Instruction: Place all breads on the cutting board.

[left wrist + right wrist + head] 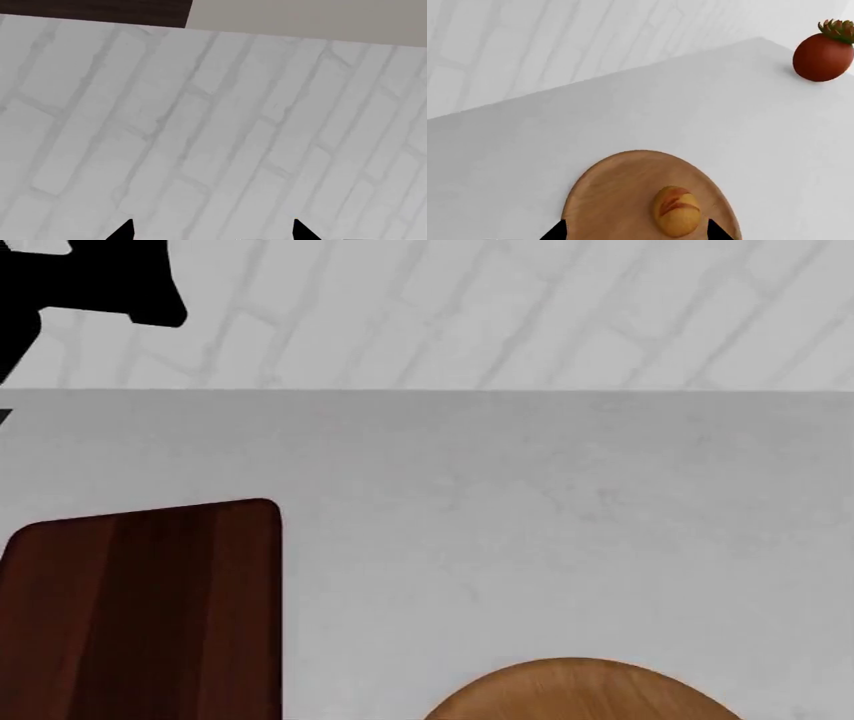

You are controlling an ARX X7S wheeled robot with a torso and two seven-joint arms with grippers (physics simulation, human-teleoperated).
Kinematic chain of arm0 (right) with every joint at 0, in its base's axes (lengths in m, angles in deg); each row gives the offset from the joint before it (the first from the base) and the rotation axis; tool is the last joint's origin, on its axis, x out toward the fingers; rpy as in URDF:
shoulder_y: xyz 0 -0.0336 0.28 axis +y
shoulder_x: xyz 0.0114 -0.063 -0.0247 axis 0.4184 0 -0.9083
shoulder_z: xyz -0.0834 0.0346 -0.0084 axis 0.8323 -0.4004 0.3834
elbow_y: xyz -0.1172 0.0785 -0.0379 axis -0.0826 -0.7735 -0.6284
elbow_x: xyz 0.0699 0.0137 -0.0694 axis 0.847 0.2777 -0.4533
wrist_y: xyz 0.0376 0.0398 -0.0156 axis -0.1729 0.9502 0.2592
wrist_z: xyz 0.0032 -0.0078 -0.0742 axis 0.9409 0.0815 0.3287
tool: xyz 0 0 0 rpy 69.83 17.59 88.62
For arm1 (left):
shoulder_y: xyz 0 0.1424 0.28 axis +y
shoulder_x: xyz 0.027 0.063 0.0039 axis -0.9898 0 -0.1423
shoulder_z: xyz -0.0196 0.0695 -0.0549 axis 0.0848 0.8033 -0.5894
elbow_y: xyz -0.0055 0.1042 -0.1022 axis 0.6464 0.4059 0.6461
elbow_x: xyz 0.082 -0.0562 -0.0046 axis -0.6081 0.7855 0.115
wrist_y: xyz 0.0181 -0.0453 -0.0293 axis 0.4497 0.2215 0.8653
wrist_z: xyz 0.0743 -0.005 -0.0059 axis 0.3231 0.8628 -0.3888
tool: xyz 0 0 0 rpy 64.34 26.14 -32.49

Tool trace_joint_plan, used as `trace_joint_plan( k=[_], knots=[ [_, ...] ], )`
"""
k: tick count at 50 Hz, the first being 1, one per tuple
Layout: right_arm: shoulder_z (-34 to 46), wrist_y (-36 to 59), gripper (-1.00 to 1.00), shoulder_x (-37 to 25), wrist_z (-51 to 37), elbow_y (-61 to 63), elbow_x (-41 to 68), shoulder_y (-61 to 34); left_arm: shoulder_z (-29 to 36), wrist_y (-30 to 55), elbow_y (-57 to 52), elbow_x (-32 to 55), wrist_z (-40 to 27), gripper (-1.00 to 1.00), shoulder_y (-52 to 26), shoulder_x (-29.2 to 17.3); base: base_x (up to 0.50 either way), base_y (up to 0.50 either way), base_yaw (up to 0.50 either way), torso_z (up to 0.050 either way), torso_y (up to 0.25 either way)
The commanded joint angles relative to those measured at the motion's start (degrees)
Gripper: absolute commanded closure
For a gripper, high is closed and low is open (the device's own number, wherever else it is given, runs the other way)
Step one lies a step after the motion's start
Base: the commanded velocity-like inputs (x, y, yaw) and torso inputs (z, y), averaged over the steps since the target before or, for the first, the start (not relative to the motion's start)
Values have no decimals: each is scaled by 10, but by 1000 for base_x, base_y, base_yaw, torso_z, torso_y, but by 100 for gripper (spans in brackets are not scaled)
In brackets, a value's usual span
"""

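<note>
Bread roll, smooth oval with slash, lying on round wooden plate at near edge of white table | right gripper above roll, tips spread apart, holding nothing | cutting board near left, bare where seen, well apart from plate | left gripper tips apart, facing brick wall | tomato far right on table.
</note>
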Motion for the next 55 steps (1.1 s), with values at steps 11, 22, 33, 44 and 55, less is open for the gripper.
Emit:
trace_joint_plan(
  k=[11, 22, 33, 44, 55],
  knots=[
    [-113, -107, -100, -19, -186, -107, 106, -27, -1, 22, -49, 5, -40, -100, 19, 6, 0, 0, 0, 0, 0],
    [-160, -188, -100, -10, -338, -235, 178, -96, -12, 55, -65, 3, -73, -100, 12, 5, 0, 0, 0, 0, 0],
    [-186, -290, -100, -25, -494, -436, 246, -202, 9, 42, -52, -12, -99, -100, 0, 18, 0, 0, 0, 0, 0],
    [-219, -365, -100, -58, -601, -578, 290, -234, 25, 32, -44, -18, -113, -100, 0, 19, 0, 0, 0, 0, 0],
    [-231, -412, -100, -85, -663, -674, 313, -256, 47, -10, -6, -28, -112, -100, 6, 17, 0, 0, 0, 0, 0]
  ],
)
